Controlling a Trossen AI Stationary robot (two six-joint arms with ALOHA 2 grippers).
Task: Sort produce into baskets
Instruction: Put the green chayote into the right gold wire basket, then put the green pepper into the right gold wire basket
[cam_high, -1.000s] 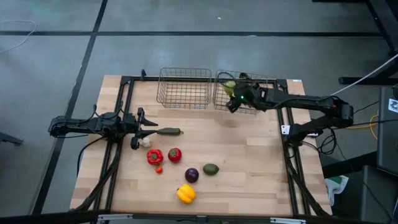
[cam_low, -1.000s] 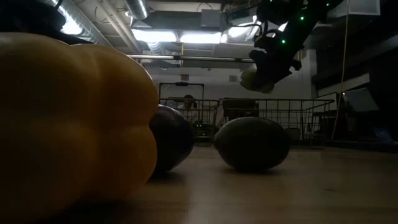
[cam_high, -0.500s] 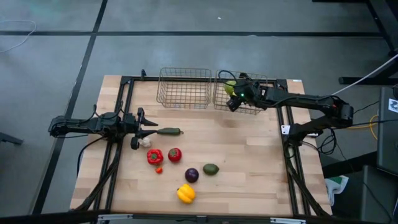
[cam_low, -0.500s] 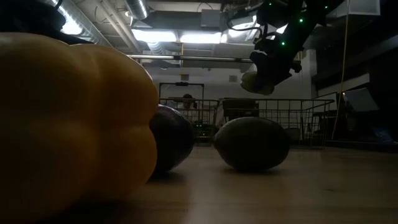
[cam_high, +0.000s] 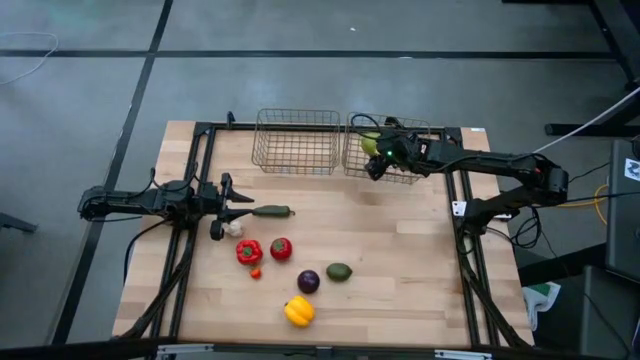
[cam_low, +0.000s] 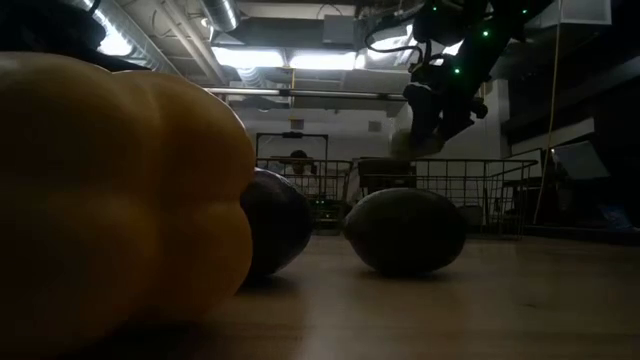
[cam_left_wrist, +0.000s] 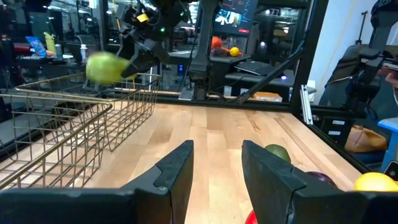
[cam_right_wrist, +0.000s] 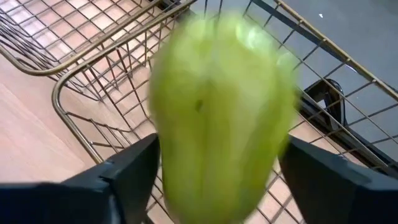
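Note:
My right gripper (cam_high: 373, 157) hangs open over the right basket (cam_high: 432, 130), at the table's far side. A light green piece of produce (cam_right_wrist: 217, 106) shows blurred between and below its spread fingers, above the wire floor; from the left wrist it shows as a green blur (cam_left_wrist: 102, 67) over that basket. My left gripper (cam_left_wrist: 217, 168) stands open and level at the table's left, nothing between its fingers. The left basket (cam_high: 297, 140) stands beside the right one.
On the table lie a dark green piece (cam_high: 270, 211), a white bit (cam_high: 232, 228), a red pepper (cam_high: 248, 251), a tomato (cam_high: 281, 248), an orange bit (cam_high: 256, 272), a purple ball (cam_high: 308, 281), a green oval (cam_high: 339, 271) and a yellow pepper (cam_high: 298, 311).
My right gripper has opened above the right basket while staying in place. The light green piece, held in its fingers until half a second ago, has come loose and shows blurred, dropping toward the basket.

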